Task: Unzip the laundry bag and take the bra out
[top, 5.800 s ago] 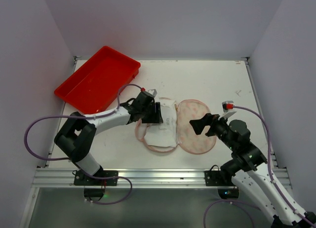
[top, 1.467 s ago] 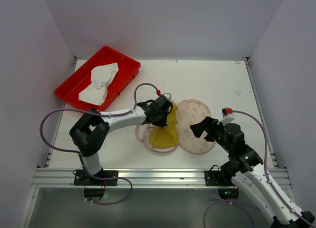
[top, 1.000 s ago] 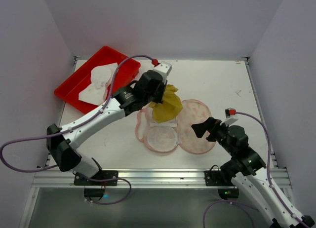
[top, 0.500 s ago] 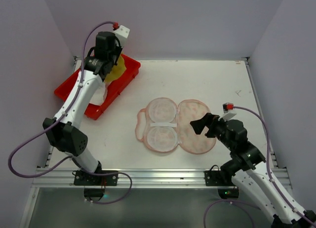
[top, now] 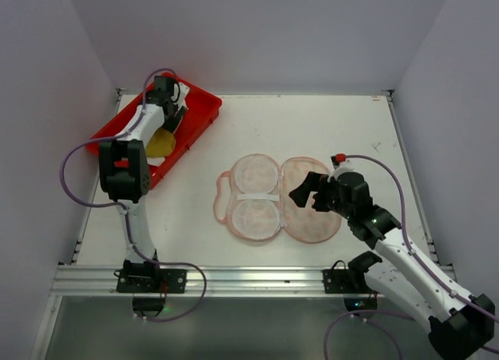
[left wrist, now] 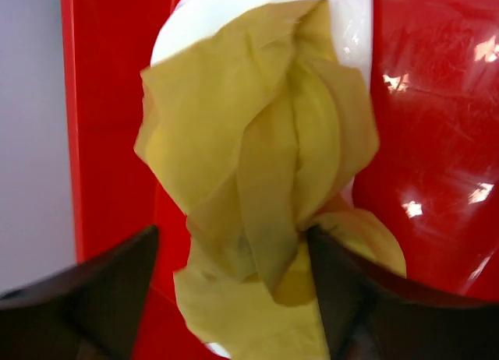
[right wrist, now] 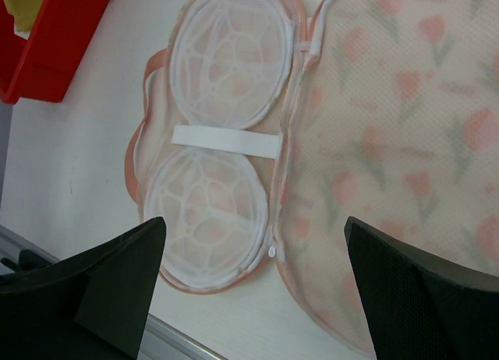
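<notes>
Worktop (top: 312, 126): white, flat, matte, lightly scuffed.
Walls (top: 257, 33): three plain pale grey-lavender panels enclosing rear and both sides.
Aluminium rail (top: 249, 280): along worktop's near edge.
Light: even, diffuse; soft shadows.

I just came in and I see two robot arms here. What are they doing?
The laundry bag lies unzipped, spread open and empty on the table. The left gripper is over the red tray with its jaws open. A yellow garment sits right under it, lying on a white garment. The right gripper hovers open above the bag, holding nothing.
</notes>
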Action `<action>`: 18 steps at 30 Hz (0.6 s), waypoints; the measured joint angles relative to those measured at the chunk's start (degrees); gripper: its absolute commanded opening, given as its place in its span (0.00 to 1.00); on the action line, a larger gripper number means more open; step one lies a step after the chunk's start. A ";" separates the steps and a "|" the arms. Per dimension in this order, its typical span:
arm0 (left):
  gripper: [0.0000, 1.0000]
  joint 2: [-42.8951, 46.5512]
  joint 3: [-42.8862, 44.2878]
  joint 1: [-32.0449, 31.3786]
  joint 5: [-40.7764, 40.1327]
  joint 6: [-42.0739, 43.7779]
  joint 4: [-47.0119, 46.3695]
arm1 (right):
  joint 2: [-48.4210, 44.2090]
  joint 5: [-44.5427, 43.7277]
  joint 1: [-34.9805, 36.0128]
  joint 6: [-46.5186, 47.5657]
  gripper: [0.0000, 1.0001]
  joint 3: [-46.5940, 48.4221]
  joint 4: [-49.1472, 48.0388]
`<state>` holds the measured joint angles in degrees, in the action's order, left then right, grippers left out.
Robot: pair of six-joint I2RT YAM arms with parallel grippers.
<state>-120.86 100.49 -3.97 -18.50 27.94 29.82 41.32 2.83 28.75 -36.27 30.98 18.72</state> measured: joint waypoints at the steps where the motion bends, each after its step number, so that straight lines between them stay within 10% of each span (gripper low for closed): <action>1: 0.88 -0.15 0.02 0.17 -0.24 -0.57 0.15 | 0.90 0.37 0.00 -0.07 0.99 0.00 -0.50; 11: 1.00 12.57 4.17 0.02 5.25 -23.17 8.09 | 11.69 1.68 0.00 -0.85 0.99 1.84 -2.21; 18: 1.00 42.01 -17.79 -3.69 18.25 -35.71 3.06 | 20.76 -3.26 -1.05 -1.68 0.99 8.52 0.50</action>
<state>-78.85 82.70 -7.66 -0.25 -7.77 32.88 62.08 -0.43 27.70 -37.95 39.51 19.22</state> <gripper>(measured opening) 0.997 0.986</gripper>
